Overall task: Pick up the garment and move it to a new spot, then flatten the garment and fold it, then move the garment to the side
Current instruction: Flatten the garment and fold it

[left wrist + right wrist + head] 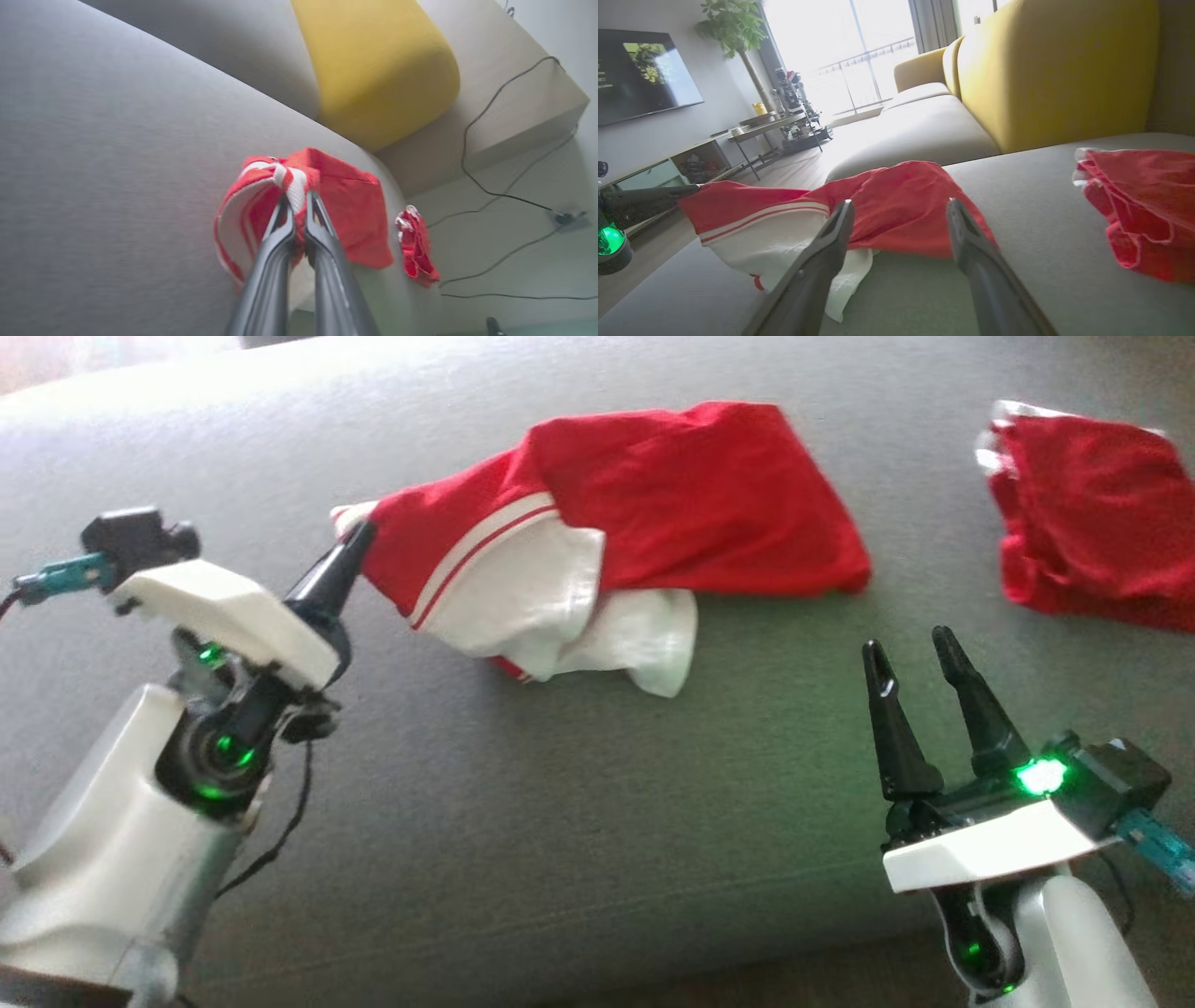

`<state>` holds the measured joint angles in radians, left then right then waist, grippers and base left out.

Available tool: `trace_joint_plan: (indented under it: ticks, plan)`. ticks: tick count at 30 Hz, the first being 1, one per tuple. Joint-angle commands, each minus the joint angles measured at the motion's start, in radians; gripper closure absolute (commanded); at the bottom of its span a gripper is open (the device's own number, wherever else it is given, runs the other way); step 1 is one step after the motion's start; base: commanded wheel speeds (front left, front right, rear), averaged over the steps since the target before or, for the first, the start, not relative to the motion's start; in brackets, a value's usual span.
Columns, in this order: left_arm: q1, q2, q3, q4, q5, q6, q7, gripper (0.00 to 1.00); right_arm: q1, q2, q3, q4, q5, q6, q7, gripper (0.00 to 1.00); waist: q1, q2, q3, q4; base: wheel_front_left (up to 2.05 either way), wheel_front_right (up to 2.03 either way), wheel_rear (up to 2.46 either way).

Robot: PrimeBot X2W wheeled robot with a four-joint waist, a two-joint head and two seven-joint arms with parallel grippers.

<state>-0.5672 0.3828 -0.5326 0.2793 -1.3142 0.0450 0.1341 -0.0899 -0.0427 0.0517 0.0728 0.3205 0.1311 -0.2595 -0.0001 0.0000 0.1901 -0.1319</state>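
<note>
Found the garment (653,504), red cloth with a white band and a white lining, lying bunched near the middle of the grey sofa cushion (560,821), one red layer thrown over the rest and the white part spilling toward the near edge. Saw its left corner pinched by the left end effector (362,534), fingers pressed together on the white-trimmed hem, that corner held a little above the cushion and the bulk resting on the fabric. Noted the right end effector (907,644) near the garment's right end but apart from it, fingers spread wide and holding nothing. Spotted a second red garment (1092,523), rumpled, well apart to the right on the same cushion, with the yellow backrest (1055,70) beyond. Judged the task to be at its very first step: grip taken, corner already lifted and moving fast, no new spot reached. Counted as left: carrying the cloth over, spreading it flat, folding it, and setting it to the side. Could not place the second red piece within the task.
</note>
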Motion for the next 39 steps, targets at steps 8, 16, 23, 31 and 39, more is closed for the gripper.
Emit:
trace_joint_plan:
  ticks: [8, 16, 23, 31, 39]
  plan:
    - [-0.103, 0.088, 0.054, 0.049, 0.12, -0.027, -0.117, 1.0, -0.031, -0.008, 0.027, -0.036, -0.048, 0.0, -0.002, 0.0, 0.0001, 0.0, 0.048, 0.092, 0.0, 0.0, 0.0]
    - [-0.261, 0.053, -0.001, 0.24, 0.235, -0.09, -0.182, 0.97, -0.042, -0.008, 0.037, -0.036, -0.07, 0.0, -0.002, 0.0, 0.0001, 0.0, 0.093, 0.108, 0.0, 0.0, 0.0]
    - [-0.294, 0.017, 0.019, 0.334, 0.29, -0.089, -0.344, 0.0, -0.043, -0.008, 0.038, -0.037, -0.06, 0.0, -0.002, 0.0, 0.0001, 0.0, 0.113, 0.101, 0.0, 0.0, 0.0]
    - [-0.086, -0.045, 0.118, 0.129, 0.379, -0.014, -0.395, 0.0, -0.03, -0.008, 0.028, -0.042, -0.038, 0.0, -0.002, 0.0, 0.0001, 0.0, 0.119, 0.115, 0.0, 0.0, 0.0]
    - [0.232, -0.217, 0.174, -0.054, 0.461, 0.028, -0.396, 0.0, -0.046, -0.008, 0.039, -0.041, -0.031, 0.0, -0.002, 0.0, 0.0001, 0.0, 0.129, 0.111, 0.0, 0.0, 0.0]
